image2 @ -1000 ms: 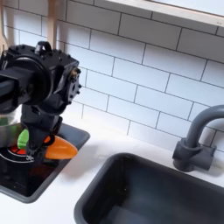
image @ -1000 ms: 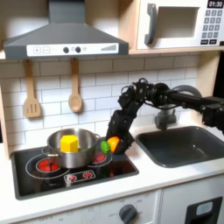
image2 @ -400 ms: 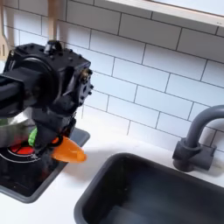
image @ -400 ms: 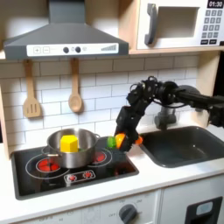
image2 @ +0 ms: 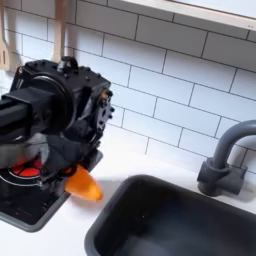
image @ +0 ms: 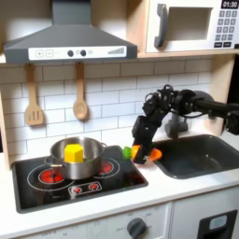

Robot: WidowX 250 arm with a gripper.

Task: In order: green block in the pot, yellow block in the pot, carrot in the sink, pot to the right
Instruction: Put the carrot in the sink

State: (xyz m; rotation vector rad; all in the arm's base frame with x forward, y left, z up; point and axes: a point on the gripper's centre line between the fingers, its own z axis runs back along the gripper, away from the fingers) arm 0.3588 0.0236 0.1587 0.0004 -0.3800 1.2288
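The hand (image: 142, 152) is clamped on the carrot (image: 147, 152), and since a second ago it has carried it off the stovetop (image: 56, 182) and across the bench (image: 140, 191) toward the sink (image: 201, 154). Earlier the carrot hung just beside the pot (image: 75, 161), over the hob's corner; now, in the first exterior view, it hangs above the white strip of bench between hob and basin, its green leafy end on the side away from the sink. In the second exterior view the hand (image2: 75, 170) holds the carrot (image2: 85, 186) with its orange tip pointing down toward the near corner of the sink (image2: 170, 220), not yet over the basin.

I judge this as the third step well under way: the carry is most of the way across, with the release over the sink and the pot slide left to do.

Counting outward from the hand: one carrot, in its grip. One pot, well behind the hand on the stovetop, with one yellow block (image: 73, 151) showing above its rim. The green block I cannot make out; it may lie lower in the pot. One sink ahead of the hand, with one faucet (image2: 222, 160) at its far side.
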